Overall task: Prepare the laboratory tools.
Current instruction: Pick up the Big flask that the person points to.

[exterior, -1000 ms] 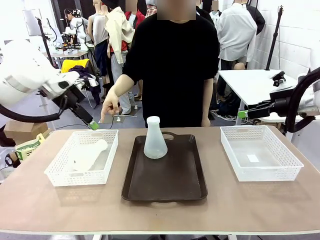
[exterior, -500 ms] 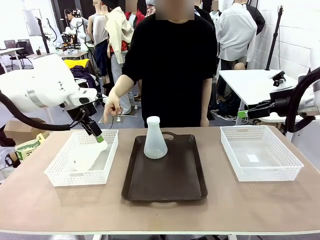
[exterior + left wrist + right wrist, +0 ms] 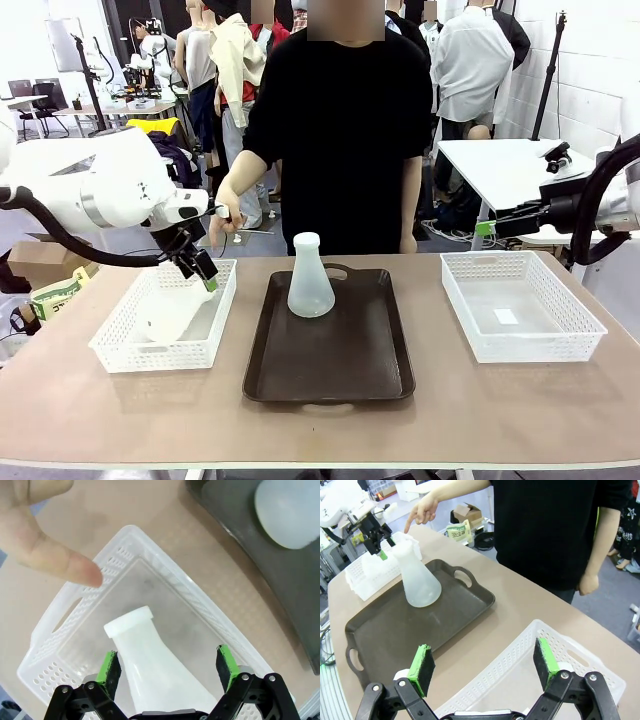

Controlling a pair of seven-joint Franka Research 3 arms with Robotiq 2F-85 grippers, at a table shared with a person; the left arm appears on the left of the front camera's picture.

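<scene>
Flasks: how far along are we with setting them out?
Done: one flask stands upright on the brown tray. In hand: the left end effector hovers open over the second flask, which lies on its side in the left basket; the person's hand points there. Left: gripping and moving that flask, presumably to the tray. The right end effector hangs open, off to the side.

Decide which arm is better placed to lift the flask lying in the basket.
Left: the left gripper, open, hangs directly over that flask, fingers either side; the right gripper is far off.
</scene>
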